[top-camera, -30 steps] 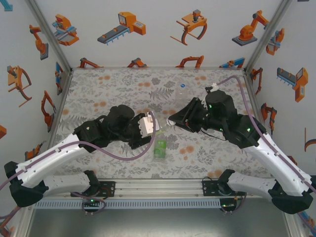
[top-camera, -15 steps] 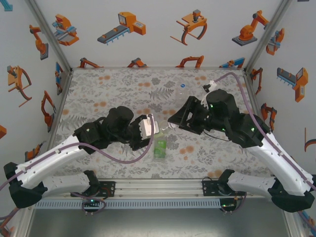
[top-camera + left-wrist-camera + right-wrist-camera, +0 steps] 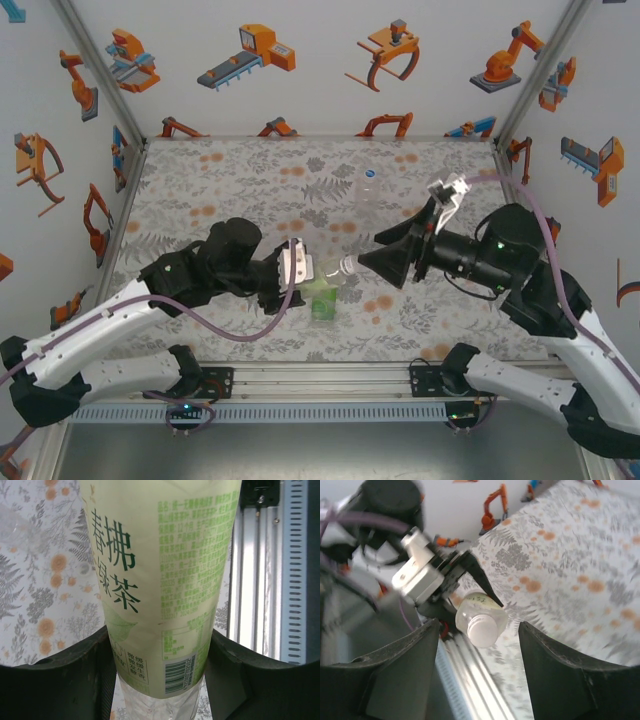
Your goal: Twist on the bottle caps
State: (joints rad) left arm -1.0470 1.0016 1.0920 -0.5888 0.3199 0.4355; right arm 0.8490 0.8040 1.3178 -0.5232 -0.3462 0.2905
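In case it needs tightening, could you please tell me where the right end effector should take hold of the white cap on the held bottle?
The left end effector holds the pale-labelled bottle sideways, its white cap facing the open right end effector. So probably grip the cap's round side wall, fingers on opposite sides, coming head-on along the bottle's axis.

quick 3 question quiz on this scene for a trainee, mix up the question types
1. True or false: the left gripper is shut on the pale-labelled bottle.
2. The right gripper is: A) shut on the white cap; B) open, short of the cap; C) holding a bottle.
3. How many bottles stand on the table?
Key: 1 true. 2 B. 3 one: the clear bottle.
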